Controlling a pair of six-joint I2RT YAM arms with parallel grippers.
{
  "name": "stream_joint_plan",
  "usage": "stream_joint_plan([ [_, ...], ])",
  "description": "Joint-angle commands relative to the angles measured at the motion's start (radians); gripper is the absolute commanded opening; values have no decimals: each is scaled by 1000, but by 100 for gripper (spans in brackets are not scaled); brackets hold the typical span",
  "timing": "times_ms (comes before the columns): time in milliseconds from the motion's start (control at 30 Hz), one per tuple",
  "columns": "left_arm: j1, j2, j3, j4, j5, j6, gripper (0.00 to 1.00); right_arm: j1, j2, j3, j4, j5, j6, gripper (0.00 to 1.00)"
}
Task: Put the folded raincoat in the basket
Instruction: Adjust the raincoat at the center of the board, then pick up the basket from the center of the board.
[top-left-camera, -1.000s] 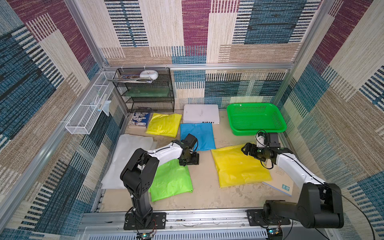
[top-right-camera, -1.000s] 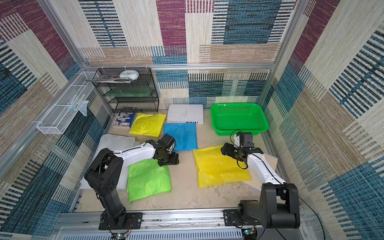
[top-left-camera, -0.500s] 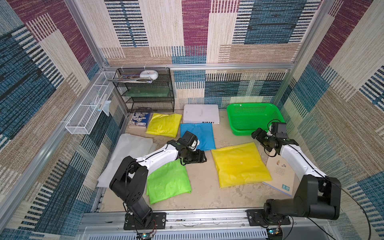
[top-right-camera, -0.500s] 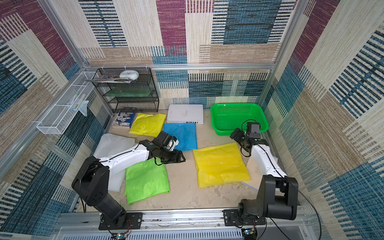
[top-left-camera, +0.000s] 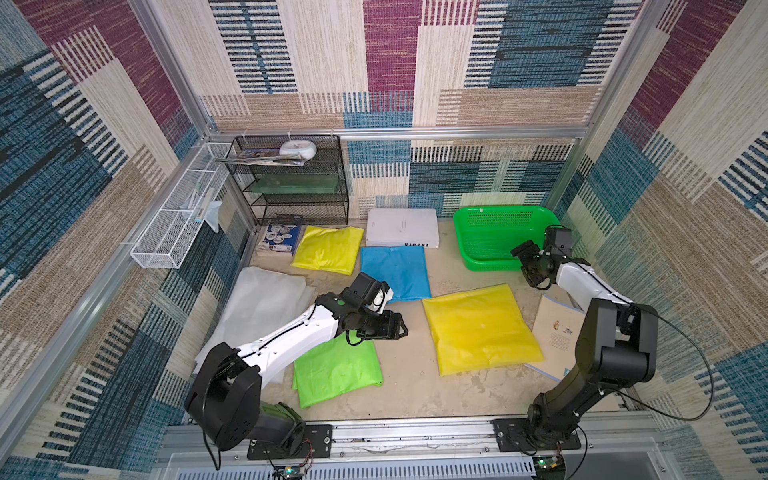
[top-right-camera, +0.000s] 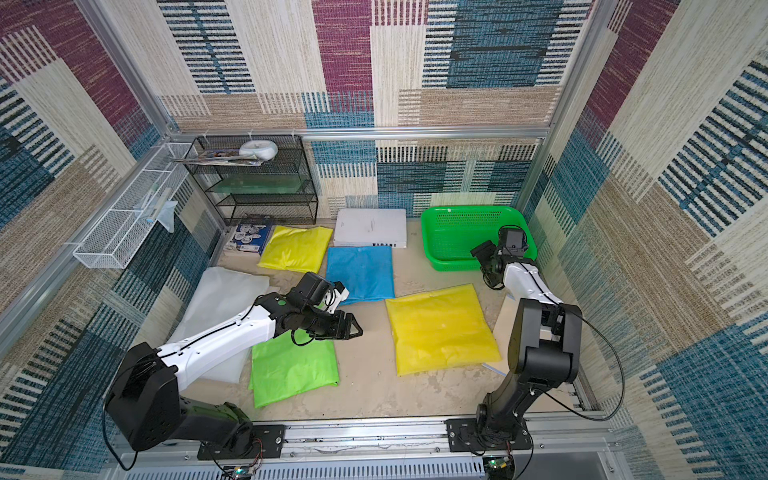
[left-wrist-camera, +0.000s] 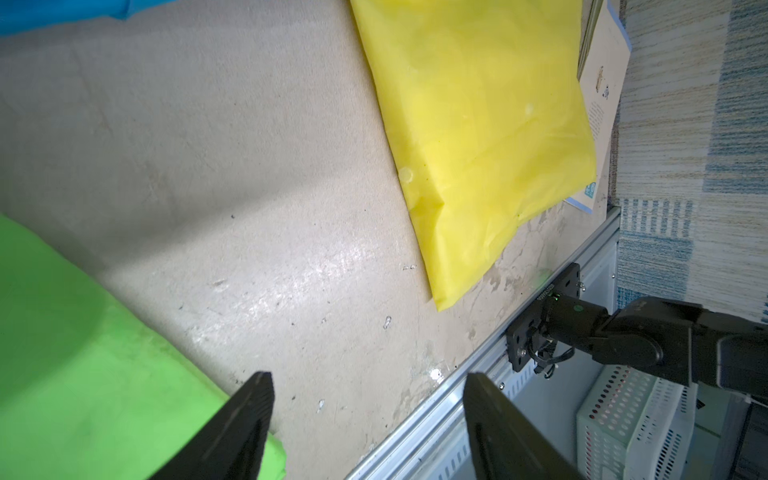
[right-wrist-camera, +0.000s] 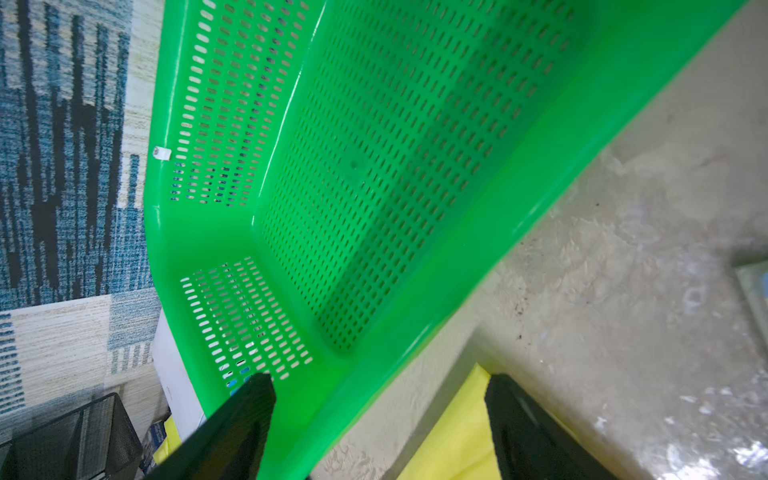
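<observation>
Basket (right-wrist-camera: 478, 232) rim under wide right pincer (right-wrist-camera: 380, 378), wrist view only; left pincer (left-wrist-camera: 368, 376) wide.

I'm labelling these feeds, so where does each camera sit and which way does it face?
Top views: high at front, looking down; both arms whole, left gripper, right gripper.
Left wrist: on the left arm, facing the large yellow raincoat; own fingers, right arm's base.
Right wrist: on the right arm, facing the green basket; own fingers.
Shared: all show that raincoat.
</observation>
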Motion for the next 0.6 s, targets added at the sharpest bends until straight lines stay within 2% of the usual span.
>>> stream_joint_plan([
  [0, 0, -41, -9, -43, -31, 14, 77, 0, 31, 14, 40, 0, 77, 81],
  [167, 1, -101, -11, -93, -65, 30, 77, -5, 114, 66, 32, -12, 79, 66],
  [300, 0, -135, -27, -100, -72, 32, 77, -6, 117, 58, 67, -22, 84, 43],
  [367, 0, -148, -35, -96, -77, 31, 77, -7, 120, 60, 69, -35, 87, 34],
  [567, 1, -175, -25, -127, -86, 48, 77, -10, 66, 39, 78, -98, 79, 18],
])
